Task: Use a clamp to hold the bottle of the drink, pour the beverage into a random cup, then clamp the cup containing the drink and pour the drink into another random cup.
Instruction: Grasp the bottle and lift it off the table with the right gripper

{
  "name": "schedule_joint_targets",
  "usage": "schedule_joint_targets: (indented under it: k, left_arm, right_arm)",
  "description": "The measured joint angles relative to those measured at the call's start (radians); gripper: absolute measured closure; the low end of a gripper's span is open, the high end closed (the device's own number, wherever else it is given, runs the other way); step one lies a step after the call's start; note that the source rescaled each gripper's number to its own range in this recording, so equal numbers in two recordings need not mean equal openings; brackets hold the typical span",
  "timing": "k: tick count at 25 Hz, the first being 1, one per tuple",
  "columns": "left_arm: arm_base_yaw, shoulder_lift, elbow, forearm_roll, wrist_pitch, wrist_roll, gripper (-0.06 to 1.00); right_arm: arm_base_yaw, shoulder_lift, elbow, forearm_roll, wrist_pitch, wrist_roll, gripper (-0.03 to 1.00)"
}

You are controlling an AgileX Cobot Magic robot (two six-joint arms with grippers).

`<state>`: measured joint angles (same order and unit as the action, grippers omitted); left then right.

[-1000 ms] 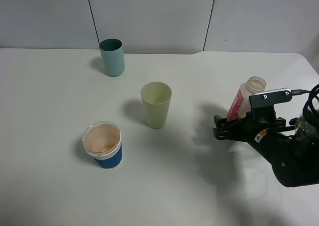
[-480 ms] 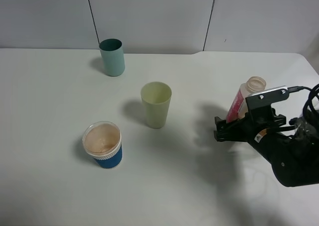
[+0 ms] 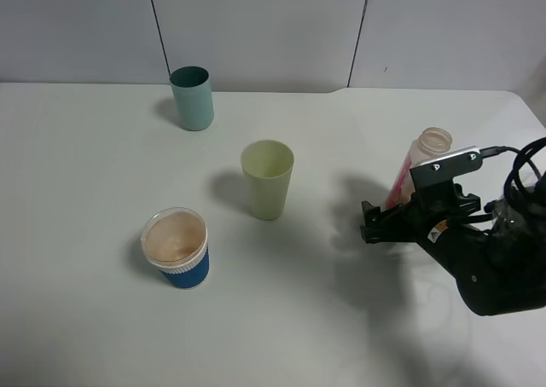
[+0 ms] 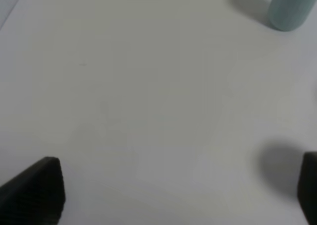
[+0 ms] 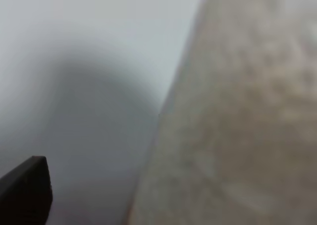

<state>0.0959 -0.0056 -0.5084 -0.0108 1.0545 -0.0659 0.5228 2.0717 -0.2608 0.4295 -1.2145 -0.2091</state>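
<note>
Left fingers (image 4: 34,190): spread wide over the worktop (image 4: 148,96). Right fingers (image 3: 375,225): right of the frame, in front of the bottle (image 3: 424,153); grip or gap cannot be told. Bottle: leaning, neck toward the upper right. Yellow-green cup (image 3: 267,182): centre, upright. Blue cup (image 3: 182,272): lower left, empty. Teal cup (image 3: 193,99): upper left.

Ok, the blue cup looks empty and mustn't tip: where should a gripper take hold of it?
Probably by the wall of the blue cup, below its white rim, jaws level, from its open left side in the high view. It stands upright with no drink in it yet, but a finger over the rim would touch the inside; the yellow-green cup stands apart to its right.
</note>
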Motion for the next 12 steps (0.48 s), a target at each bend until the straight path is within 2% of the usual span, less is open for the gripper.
schedule_joint_targets:
  k: [12]
  left_arm:
    - [0.0,0.0,0.0,0.0,0.0,0.0,-0.01]
  right_arm:
    - [0.0,0.002,-0.012,-0.014,0.0,-0.036,0.12]
